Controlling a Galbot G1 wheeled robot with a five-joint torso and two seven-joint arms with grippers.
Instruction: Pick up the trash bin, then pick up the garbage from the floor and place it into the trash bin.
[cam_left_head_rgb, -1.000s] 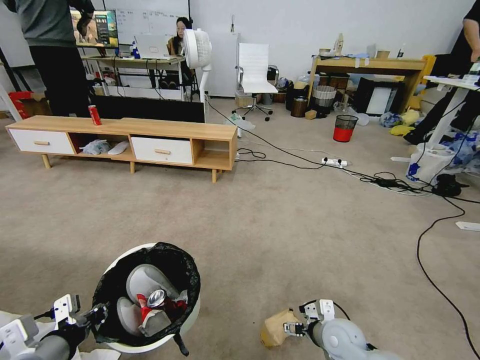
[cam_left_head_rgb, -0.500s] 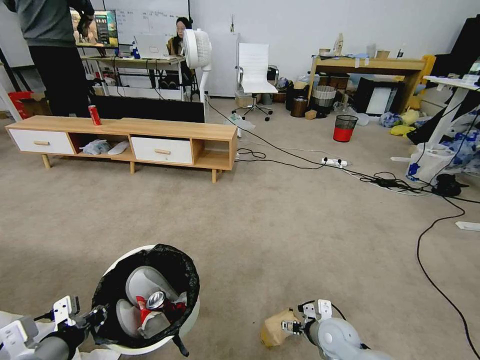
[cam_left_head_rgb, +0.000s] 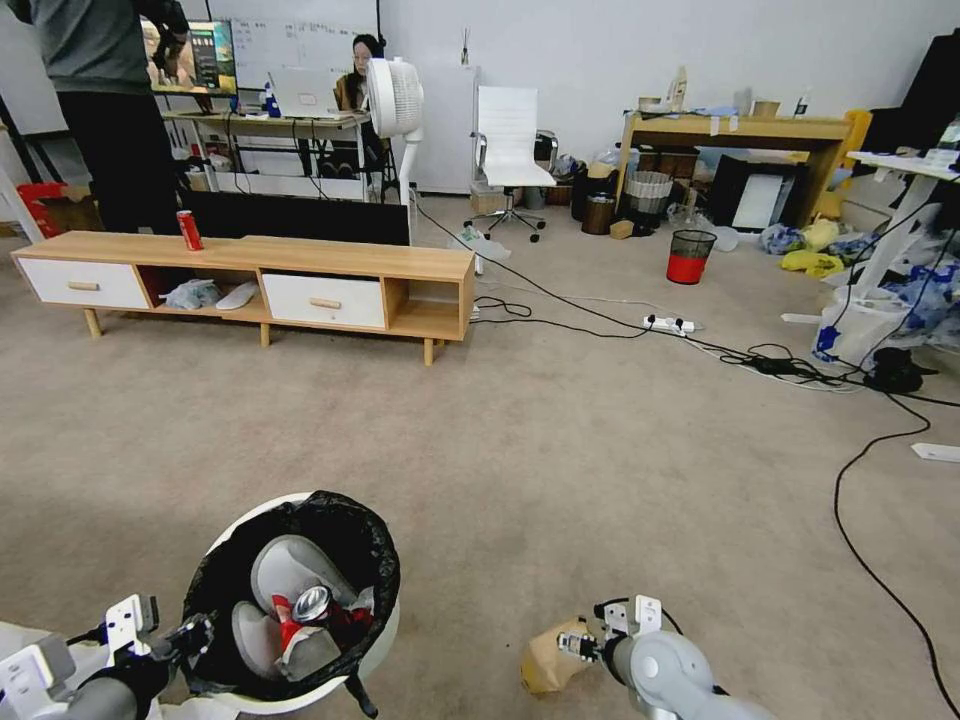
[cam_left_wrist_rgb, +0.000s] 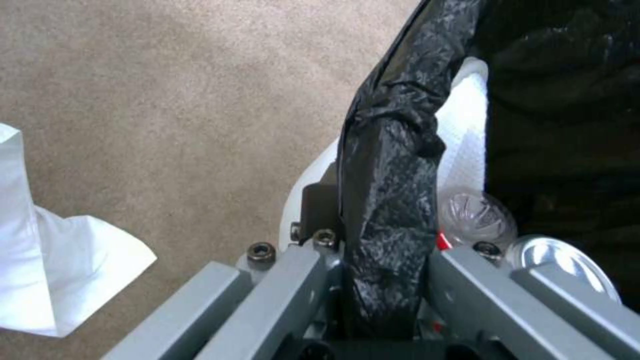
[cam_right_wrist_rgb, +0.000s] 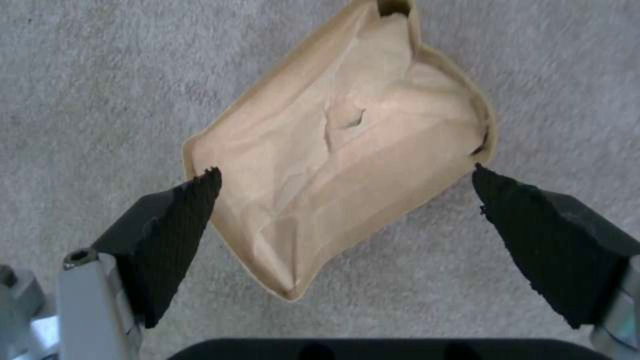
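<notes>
Left hand (cam_left_head_rgb: 185, 632): at the near-left rim of the bin (cam_left_head_rgb: 245, 515), fingers clamped on the rim and its black bag (cam_left_wrist_rgb: 390, 200), one finger outside the wall, one inside. The bin sits low at the robot's left over the carpet (cam_left_head_rgb: 560, 440). Inside it: grey curved parts, a crushed can (cam_left_head_rgb: 312, 603) and red-white wrapper; the left wrist view also shows a clear bottle (cam_left_wrist_rgb: 475, 218) against the inner wall.

Right hand (cam_right_wrist_rgb: 347, 200): low at the robot's right, fingers wide apart, one pad (cam_right_wrist_rgb: 180, 200) at each side of the paper bag (cam_right_wrist_rgb: 347, 145). The bag lies crumpled on the carpet, between the pads; whether they touch it cannot be told.

White sheet (cam_left_wrist_rgb: 47, 270) lies on the carpet beside the bin.
</notes>
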